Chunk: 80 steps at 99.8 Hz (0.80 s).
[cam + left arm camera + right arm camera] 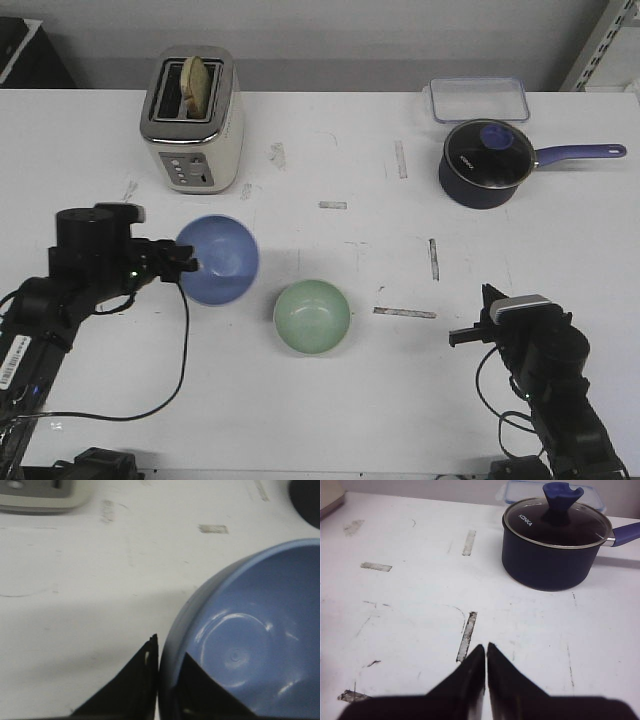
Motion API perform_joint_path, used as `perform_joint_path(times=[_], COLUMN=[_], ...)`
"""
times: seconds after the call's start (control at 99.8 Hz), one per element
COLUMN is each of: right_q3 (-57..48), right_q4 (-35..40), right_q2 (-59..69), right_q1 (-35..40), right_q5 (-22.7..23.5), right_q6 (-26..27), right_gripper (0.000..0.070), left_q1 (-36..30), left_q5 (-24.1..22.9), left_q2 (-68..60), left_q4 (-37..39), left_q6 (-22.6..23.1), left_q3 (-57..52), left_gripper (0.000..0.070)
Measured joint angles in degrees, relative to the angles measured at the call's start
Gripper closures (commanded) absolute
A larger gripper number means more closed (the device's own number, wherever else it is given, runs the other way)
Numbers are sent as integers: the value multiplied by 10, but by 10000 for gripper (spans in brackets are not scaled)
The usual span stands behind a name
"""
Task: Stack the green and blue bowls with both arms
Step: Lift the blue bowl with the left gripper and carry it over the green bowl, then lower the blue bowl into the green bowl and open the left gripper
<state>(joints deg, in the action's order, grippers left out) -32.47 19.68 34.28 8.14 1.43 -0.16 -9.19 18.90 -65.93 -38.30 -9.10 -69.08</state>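
The pale blue bowl [220,259] is tilted and held above the table left of centre. My left gripper [190,263] is shut on its left rim; in the left wrist view the bowl [250,630] has one finger inside and one outside the wall, at my gripper [170,652]. The mint green bowl [312,316] sits upright on the table, just right of and nearer than the blue one. My right gripper [462,337] is shut and empty at the front right, well clear of both bowls; its closed fingertips [492,650] hover over bare table.
A cream toaster [193,120] with toast stands at the back left. A dark navy saucepan [487,163] with a glass lid and a clear lidded container [480,99] stand at the back right. The saucepan also shows in the right wrist view [555,545]. Grey tape marks dot the white table.
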Motion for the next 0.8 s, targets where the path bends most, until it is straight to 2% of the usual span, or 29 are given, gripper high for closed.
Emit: perform_joint_path(times=[0.17,0.311,0.521,0.802], right_q3=[0,0,0,0], right_q4=[2,2,7,8], right_q2=[0,0,0,0], right_q1=[0,0,0,0], right_q5=[0,0,0,0], right_q6=[0,0,0,0], right_gripper=[700,700,700,700], left_q1=[-130,-195,-236,-238], left_q5=[-5,-23,-25,-26], left_q2=[-32,-85,-158,-189], left_q4=[21,25,25,47], left_q6=[-21,-34,-39,-40], left_q3=[0,0,0,0], left_gripper=[699,699,699,698])
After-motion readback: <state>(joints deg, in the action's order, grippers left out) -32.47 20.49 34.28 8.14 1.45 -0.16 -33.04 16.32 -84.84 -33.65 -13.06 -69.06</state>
